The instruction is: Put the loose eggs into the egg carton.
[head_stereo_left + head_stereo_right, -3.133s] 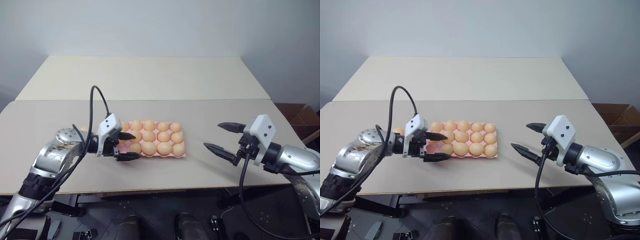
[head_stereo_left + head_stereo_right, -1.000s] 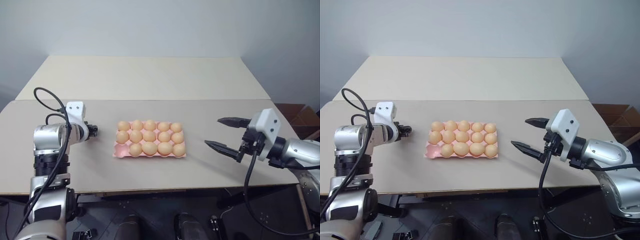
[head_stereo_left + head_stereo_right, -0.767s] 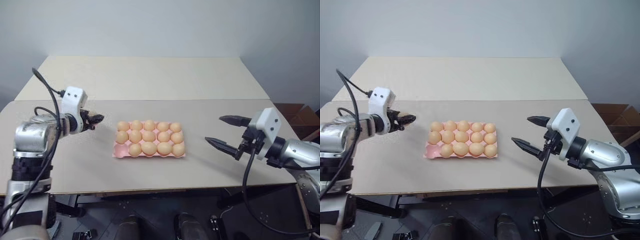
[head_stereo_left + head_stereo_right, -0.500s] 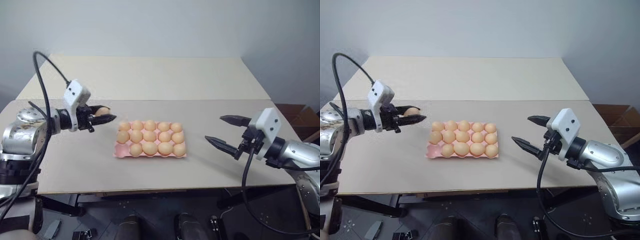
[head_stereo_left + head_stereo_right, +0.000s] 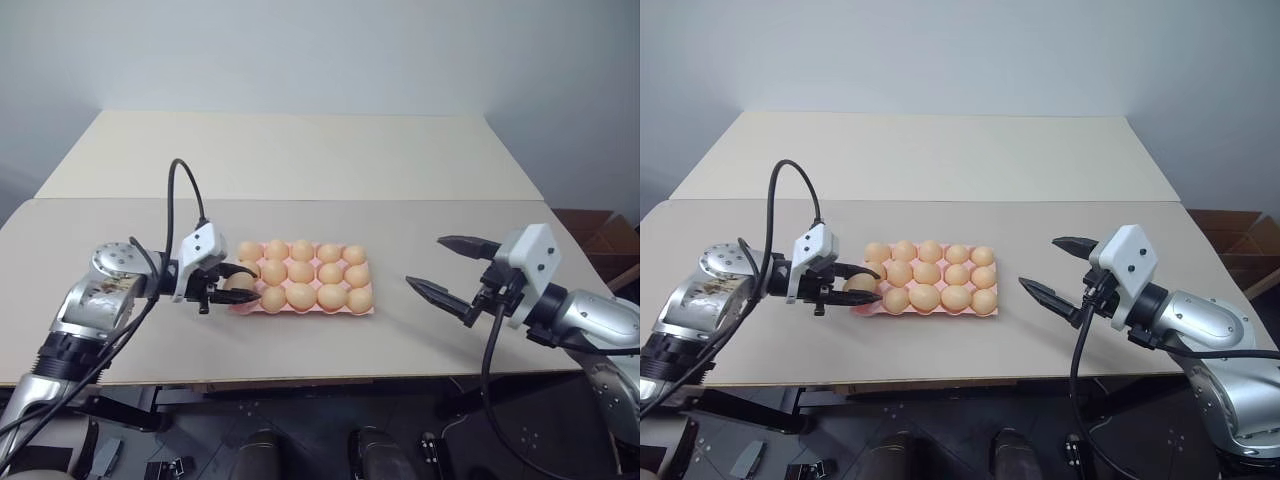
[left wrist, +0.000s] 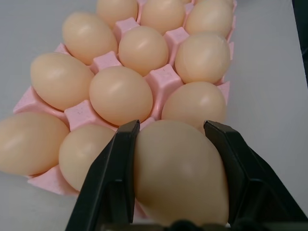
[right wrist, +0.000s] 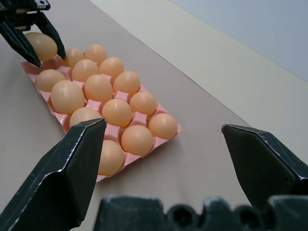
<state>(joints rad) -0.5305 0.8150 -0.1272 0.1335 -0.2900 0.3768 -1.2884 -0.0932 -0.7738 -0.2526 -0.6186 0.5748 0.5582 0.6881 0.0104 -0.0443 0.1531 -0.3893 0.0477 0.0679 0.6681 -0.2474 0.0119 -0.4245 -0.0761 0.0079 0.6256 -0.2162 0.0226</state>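
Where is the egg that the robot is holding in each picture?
Left eye view: held egg, left end of egg carton.
Right eye view: left of the carton.
Left wrist view: between black fingers.
Right wrist view: far corner.
Shared landmark: the pink carton.

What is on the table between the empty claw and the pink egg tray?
Nothing. In the left eye view, bare table runs from the right gripper to the egg tray.

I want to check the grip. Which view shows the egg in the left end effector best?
The left wrist view: the egg sits large between both fingers. The eye views show it small beside the egg carton; the right wrist view shows it far off.
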